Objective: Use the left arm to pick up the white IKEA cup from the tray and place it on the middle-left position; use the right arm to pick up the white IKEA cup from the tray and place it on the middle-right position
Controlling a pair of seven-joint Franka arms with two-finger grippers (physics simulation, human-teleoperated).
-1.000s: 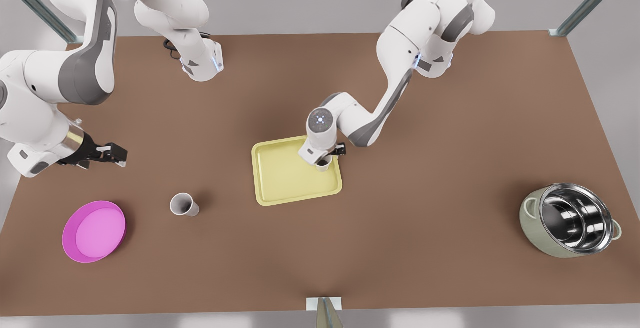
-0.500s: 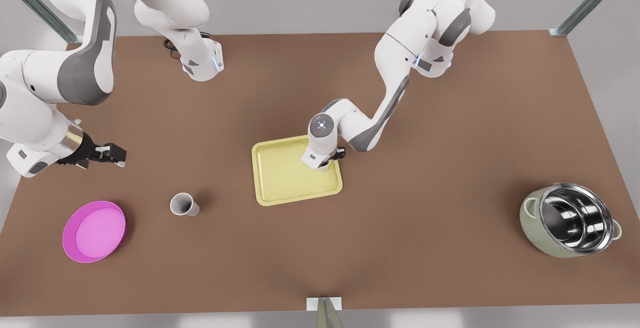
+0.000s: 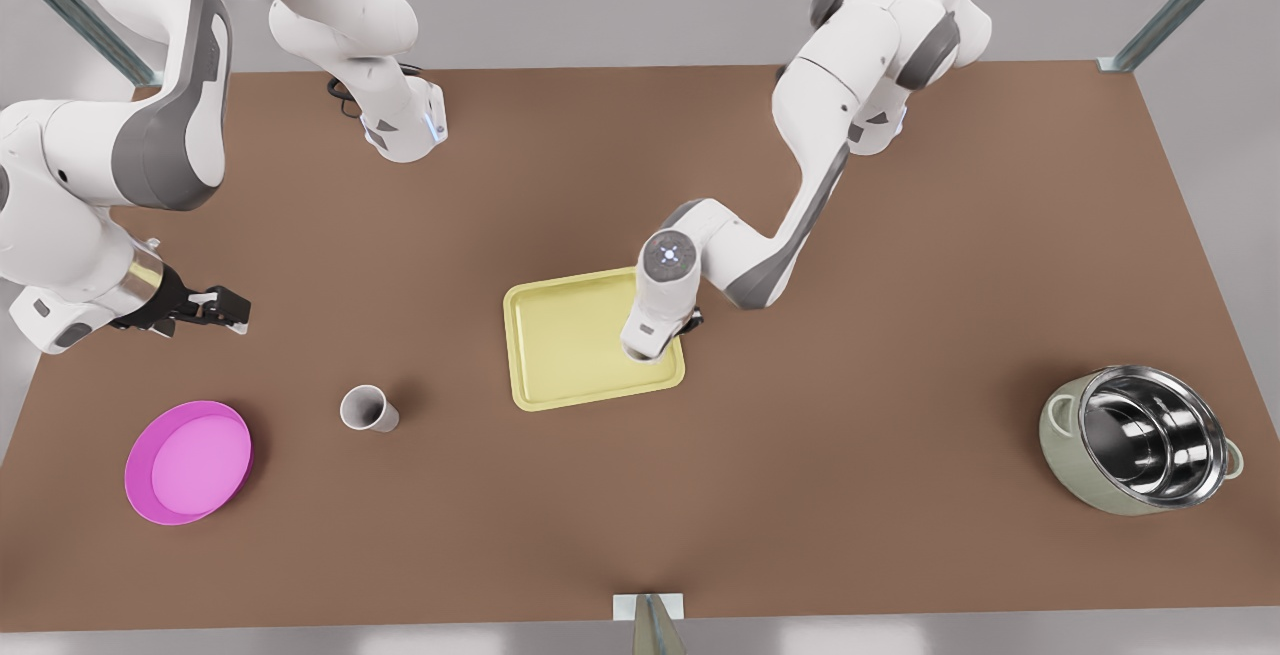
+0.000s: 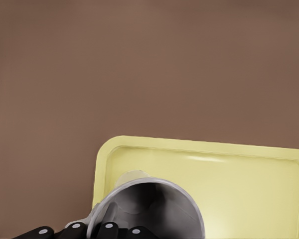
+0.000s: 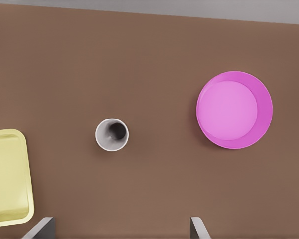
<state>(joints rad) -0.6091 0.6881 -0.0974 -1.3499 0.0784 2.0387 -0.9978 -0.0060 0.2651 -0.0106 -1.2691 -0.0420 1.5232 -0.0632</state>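
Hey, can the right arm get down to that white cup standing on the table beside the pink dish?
Probably yes. The white cup stands upright on the table, apart from the pink dish and the tray, and nothing lies between it and the open right pincer.

We see the tray (image 3: 570, 350), pale yellow and rectangular with rounded corners and a low raised rim, lying flat near the middle of the brown table. 1 white cup (image 4: 149, 209) is over the tray's corner toward the front view's right, open mouth up, with grey shading inside and black gripper fingers (image 4: 107, 230) at its rim. A 2nd white cup (image 3: 366, 408) stands upright on bare tabletop well apart from the tray, toward the front view's left; in the right wrist view this cup (image 5: 112, 134) shows a round rim and dark interior.
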